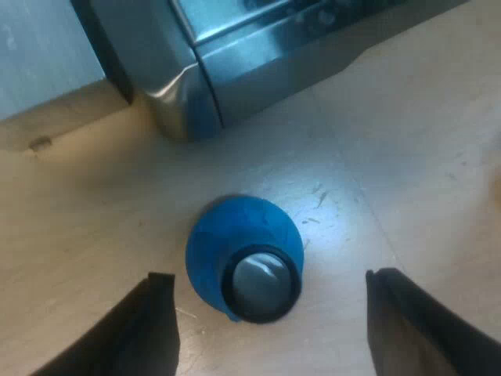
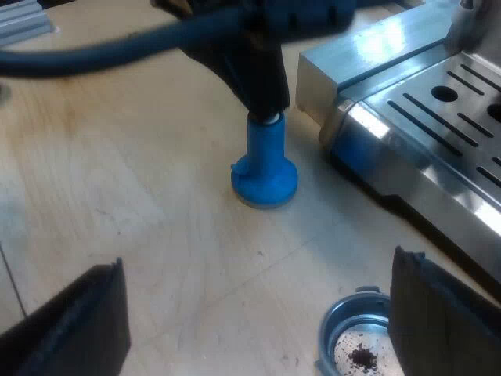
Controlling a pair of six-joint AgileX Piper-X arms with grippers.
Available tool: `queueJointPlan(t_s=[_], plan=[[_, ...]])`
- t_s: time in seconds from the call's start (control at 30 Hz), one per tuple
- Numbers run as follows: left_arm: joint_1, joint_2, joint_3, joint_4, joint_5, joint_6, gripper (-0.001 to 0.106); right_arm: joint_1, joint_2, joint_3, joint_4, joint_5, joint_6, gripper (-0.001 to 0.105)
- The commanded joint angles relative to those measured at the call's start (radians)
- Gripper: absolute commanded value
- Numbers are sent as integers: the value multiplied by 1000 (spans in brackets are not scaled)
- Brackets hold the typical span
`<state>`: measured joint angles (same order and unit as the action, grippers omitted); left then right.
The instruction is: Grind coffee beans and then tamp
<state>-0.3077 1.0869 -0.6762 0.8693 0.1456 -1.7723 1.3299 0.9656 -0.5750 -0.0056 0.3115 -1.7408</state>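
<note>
Just above an upright blue tamper [image 1: 210, 244] by the coffee machine [image 1: 235, 74] — left gripper [image 1: 272, 276], spread wide, holding nothing. Likewise spread and empty — right gripper [image 2: 262, 261], near the metal holder [image 2: 354, 338].

Bright glare on espresso machine [image 2: 415, 125]

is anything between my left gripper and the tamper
Nothing visible. The blue tamper stands upright on the table right under the open left gripper; the machine stands beside it, apart.
</note>
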Motion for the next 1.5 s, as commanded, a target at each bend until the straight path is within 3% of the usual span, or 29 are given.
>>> queueJointPlan(t_s=[0.03,0.4,0.57,0.63,0.73,0.8,1.03,1.33,1.5], plan=[[0,37,-8,-16,9,10,56,1,-2,-2,-14,-2,-9,71],[0,219,-8,-59,15,24,56,1,-2,-2,-14,-2,-9,71],[0,246,-8,-77,15,27,55,1,-2,-2,-14,-2,-9,71],[0,246,-8,-80,15,27,48,1,-2,-2,-14,-2,-9,71],[0,246,-8,-71,15,27,26,1,-2,-2,-14,-2,-9,71],[0,243,-8,-52,15,48,-1,1,-2,-2,-14,-2,-9,71],[0,156,-8,23,10,80,0,1,-2,-2,-32,20,18,71],[-7,-85,-8,160,27,80,0,1,-96,-2,122,52,18,71],[-105,-143,-16,215,30,80,0,1,-183,62,183,81,43,71]])
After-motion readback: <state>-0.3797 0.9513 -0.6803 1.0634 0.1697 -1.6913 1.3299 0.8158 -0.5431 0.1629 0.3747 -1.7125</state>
